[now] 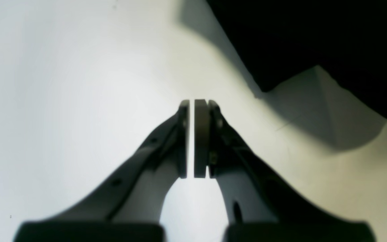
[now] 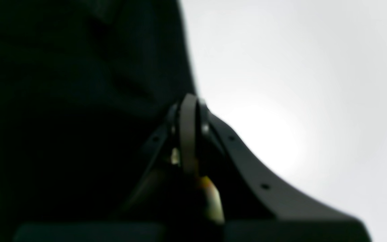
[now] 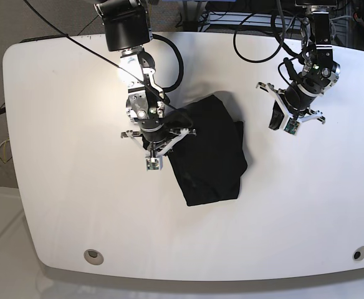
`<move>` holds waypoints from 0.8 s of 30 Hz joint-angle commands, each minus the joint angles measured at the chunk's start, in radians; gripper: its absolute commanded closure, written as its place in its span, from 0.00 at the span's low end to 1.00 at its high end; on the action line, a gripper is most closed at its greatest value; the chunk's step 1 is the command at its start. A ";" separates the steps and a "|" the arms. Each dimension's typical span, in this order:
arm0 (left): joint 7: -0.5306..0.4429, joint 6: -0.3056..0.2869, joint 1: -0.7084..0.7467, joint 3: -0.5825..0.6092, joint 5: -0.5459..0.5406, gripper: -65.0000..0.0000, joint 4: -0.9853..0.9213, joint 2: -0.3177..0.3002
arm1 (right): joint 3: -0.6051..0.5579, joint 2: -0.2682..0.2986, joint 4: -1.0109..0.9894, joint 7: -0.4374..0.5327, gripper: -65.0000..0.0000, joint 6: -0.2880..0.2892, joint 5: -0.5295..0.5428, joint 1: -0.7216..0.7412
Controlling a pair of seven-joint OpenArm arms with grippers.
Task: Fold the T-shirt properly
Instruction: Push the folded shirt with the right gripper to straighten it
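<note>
Shirt [image 3: 210, 152] is sitting bunched up around the middle of the white tabletop [image 3: 63, 156], a dark lumpy shape with one corner pointing toward the front edge. It's all black in every view, so I can't pick out a print.

Right tool [image 3: 159, 138] is over the shirt's left edge in the base view. In its wrist cam the pads are pressed together right against black cloth [image 2: 62, 117], but it's too dark and blurry to say whether any fabric is caught between them.

Left tool [image 3: 288, 118] is off to the other side, over bare tabletop and clear of the shirt. Its wrist cam shows the 2 pads [image 1: 202, 137] nearly touching, only a thin sliver of light between them, nothing held. A shirt corner [image 1: 314, 40] hangs in that view's upper right and casts a shadow.
</note>
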 commanded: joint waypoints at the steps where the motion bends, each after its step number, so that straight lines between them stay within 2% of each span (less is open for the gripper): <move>1: -0.028 0.003 -0.008 -0.004 -0.010 1.00 0.017 -0.008 | 0.017 -0.016 0.024 0.016 1.00 0.006 -0.003 0.012; 11: -0.028 0.003 -0.005 -0.005 -0.012 1.00 0.022 -0.009 | 0.024 -0.019 0.179 0.012 1.00 0.006 -0.003 -0.028; 19: -0.028 0.003 -0.004 -0.005 -0.012 1.00 0.034 -0.009 | 0.025 -0.015 0.291 -0.061 1.00 0.006 -0.003 -0.034; 24: -0.026 0.003 0.012 -0.008 -0.012 1.00 0.064 -0.014 | 0.027 0.014 0.377 -0.073 1.00 0.006 -0.003 -0.067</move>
